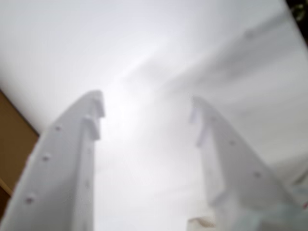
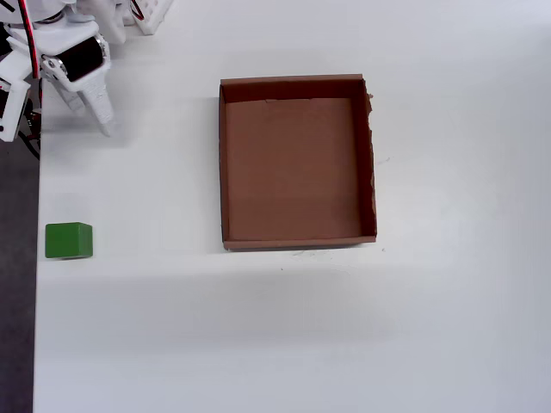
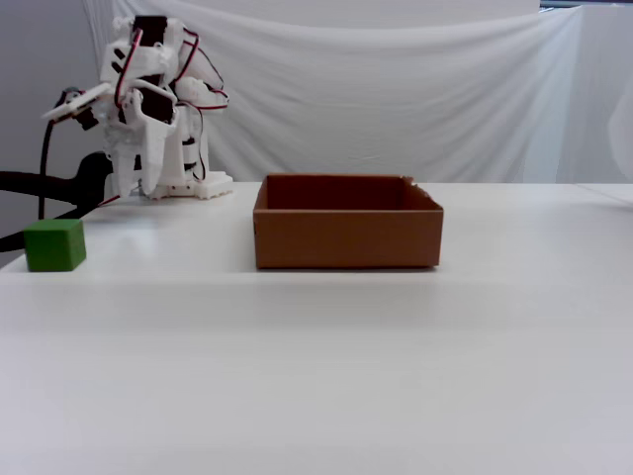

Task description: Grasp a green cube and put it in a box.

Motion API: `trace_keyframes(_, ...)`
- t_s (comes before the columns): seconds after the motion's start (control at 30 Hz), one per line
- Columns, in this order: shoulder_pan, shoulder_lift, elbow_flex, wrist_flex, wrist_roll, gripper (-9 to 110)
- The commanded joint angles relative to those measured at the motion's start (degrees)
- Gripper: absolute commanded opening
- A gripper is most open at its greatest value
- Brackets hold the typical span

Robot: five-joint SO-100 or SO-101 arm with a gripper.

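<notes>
Green cube (image 2: 69,240): sits untouched at the desk's (image 2: 284,335) left edge in the overhead view, well apart from the empty box (image 2: 298,239); hand (image 1: 147,113) spread, holding nothing; risk: a careless approach nudges it off that edge.

A smooth white rectangular tabletop (image 3: 396,376) fills the scene under soft, even light. A creased white fabric backdrop (image 3: 396,89) hangs behind it. Dark grey floor (image 2: 15,301) borders the table's left edge in the overhead view.
</notes>
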Motion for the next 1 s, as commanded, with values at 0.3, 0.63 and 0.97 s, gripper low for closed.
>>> trace_keyframes(0.3,2.37,0.26,-0.26,0.53,0.62,22)
trace_keyframes(0.63,-0.09,-0.97,-0.7,-3.43,0.62,22)
trace_keyframes(0.97,1.85,-28.83,-22.32,-15.29,0.0,22)
